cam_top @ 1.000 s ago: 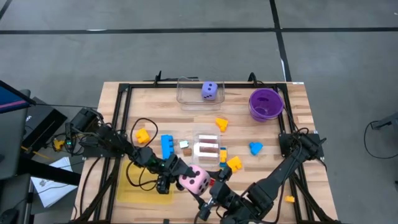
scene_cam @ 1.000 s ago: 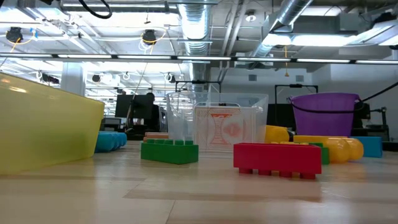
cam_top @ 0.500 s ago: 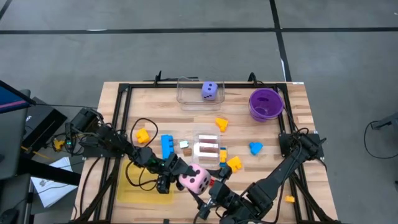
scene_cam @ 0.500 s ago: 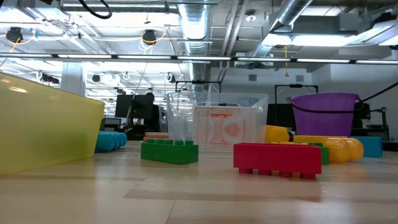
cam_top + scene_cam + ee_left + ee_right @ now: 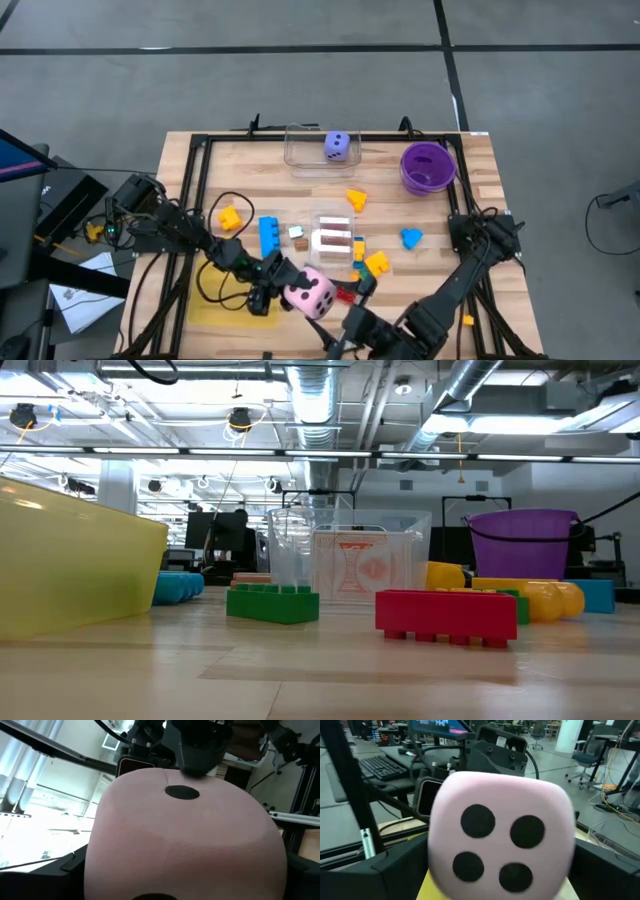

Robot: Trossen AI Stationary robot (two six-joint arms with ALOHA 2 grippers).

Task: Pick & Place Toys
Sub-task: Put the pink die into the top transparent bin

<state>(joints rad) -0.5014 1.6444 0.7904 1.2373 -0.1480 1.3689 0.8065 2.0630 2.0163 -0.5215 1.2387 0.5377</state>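
Beside the yellow tray [image 5: 228, 301] my left gripper [image 5: 283, 291] pinches the pink die [image 5: 312, 294] for handoff — right gripper's [image 5: 352, 325] fingers — open.

On the counter [image 5: 320, 680], a green brick [image 5: 272, 603] and a red brick [image 5: 447, 616] lie before a clear box [image 5: 345, 565]; a yellow tray [image 5: 70, 565] stands left, a purple bowl [image 5: 522, 546] right.

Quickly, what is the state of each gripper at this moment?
Left gripper: closed on the pink die, near the table's front edge.
Right gripper: close beside the same die; open.
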